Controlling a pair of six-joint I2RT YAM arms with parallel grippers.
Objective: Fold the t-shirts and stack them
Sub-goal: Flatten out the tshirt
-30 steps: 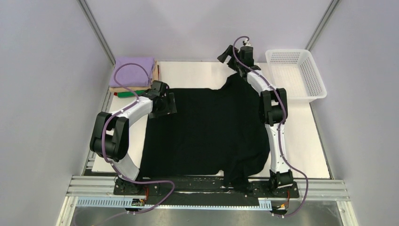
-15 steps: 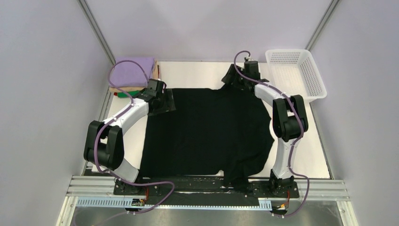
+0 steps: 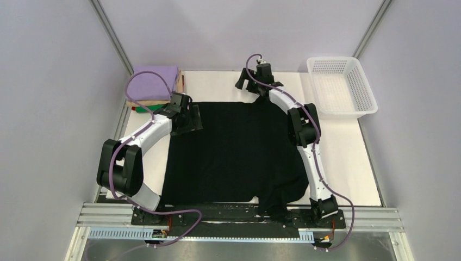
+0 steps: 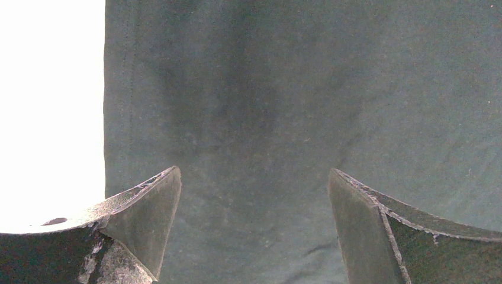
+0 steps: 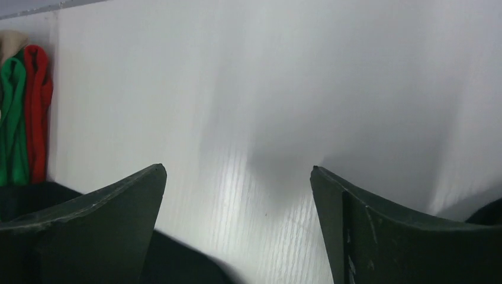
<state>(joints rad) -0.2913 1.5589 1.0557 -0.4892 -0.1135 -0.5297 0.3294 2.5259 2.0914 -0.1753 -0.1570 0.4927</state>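
Note:
A large black t-shirt [image 3: 239, 152] lies spread flat on the white table, one sleeve hanging over the near edge. My left gripper [image 3: 189, 119] is open and empty, low over the shirt's back left corner; the left wrist view shows my left gripper [image 4: 254, 177] above black cloth [image 4: 296, 89] close to its hem edge. My right gripper [image 3: 243, 82] is open and empty over bare table by the shirt's back sleeve; the right wrist view shows my right gripper [image 5: 237, 177] with a bit of black cloth [image 5: 177, 260] below. A folded stack topped by a lavender shirt [image 3: 155, 79] sits back left.
A white mesh basket [image 3: 350, 109] stands at the back right. Under the lavender shirt lie tan, red and green ones; the green shirt [image 5: 12, 118] and the red shirt [image 5: 38, 112] show at the left edge of the right wrist view. Grey walls close in on both sides.
My right arm has come down and a little left at the back middle of the table, by the shirt's back sleeve. My left gripper has risen slightly over the shirt's back left corner.

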